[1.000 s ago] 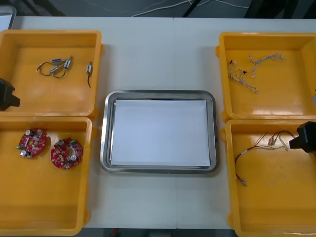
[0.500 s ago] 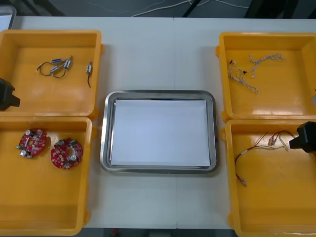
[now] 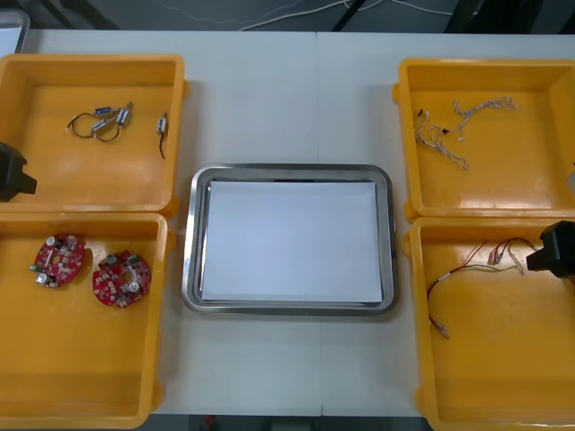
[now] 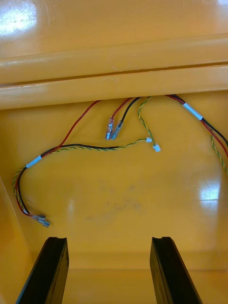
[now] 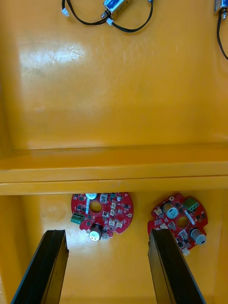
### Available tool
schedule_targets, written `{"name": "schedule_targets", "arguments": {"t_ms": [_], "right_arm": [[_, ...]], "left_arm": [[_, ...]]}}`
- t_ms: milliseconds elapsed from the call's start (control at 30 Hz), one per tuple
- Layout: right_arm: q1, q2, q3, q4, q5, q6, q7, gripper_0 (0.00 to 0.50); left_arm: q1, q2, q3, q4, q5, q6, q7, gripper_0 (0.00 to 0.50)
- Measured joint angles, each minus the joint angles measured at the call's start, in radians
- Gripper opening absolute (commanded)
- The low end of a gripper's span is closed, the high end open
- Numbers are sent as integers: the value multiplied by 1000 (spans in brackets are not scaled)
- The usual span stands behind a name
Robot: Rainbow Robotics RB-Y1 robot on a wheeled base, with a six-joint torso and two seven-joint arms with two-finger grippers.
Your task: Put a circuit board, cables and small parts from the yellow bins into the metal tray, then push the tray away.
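**Both hands released above the near bins; tray unloaded**

Your left hand, its fingers spread on nothing, hung over the near-left yellow bin. Two round red circuit boards lay flat there, studded with small raised components. Your right hand, likewise released, hung over the near-right yellow bin. Its red, black and yellow cable lay in loose curves, banded with pale tape and ending in small clear connectors. The metal tray sat mid-counter between the bins, shiny at the rim, white inside, with nothing in it. Small metal parts on black leads lay in the far-left bin, and thin pale twisted cables in the far-right bin.

Likely hazards: a board lying flat on the glossy bin floor offered little edge, so your fingers could skid or bear on its components. The boards lay near each other, so a wide approach might nudge the second. The limp cable would probably trail, catch on the bin rim, or slip from a grip on one strand.
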Motion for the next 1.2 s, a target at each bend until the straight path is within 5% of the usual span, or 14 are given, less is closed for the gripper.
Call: {"name": "schedule_targets", "arguments": {"t_ms": [1200], "right_arm": [[7,2,1,4,0,0,0,500]], "left_arm": [[18,-13,-1,-1,4,0,0,500]]}}
